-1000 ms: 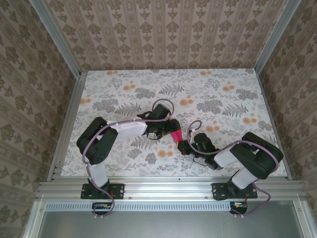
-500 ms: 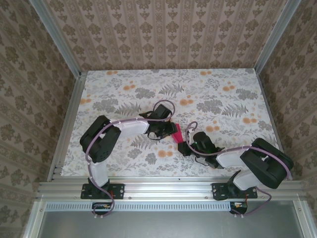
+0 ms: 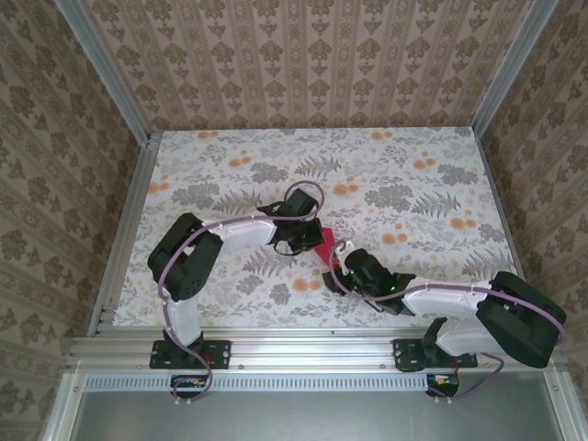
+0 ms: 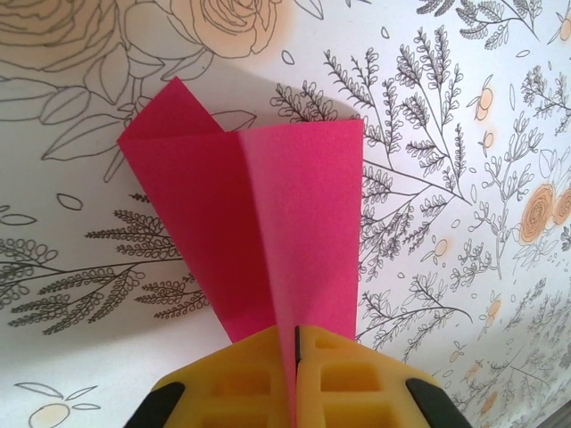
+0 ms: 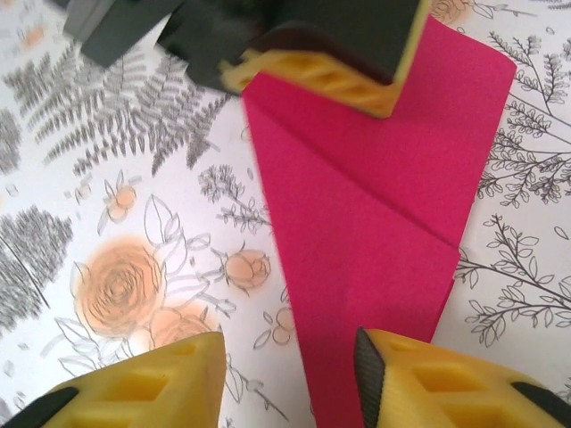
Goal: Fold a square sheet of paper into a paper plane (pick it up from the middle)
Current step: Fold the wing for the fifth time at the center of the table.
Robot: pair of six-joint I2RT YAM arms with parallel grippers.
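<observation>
First, right hand (image 5: 287, 357): yellow-padded fingers spread, gripping nothing, the paper's near end just ahead between them. Next, thin magenta-pink paper sheet (image 5: 357, 223): folded into a long wedge of creased, overlapping flaps, its long axis running away toward the other arm. Beyond, left hand (image 4: 294, 348): clamped on the sheet's far edge, over the floral-print desk (image 3: 413, 175).

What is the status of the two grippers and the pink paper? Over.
Left gripper shut on the pink paper. Right gripper open, at the paper's end. Paper partly folded, creased. No obstacle seen.
</observation>
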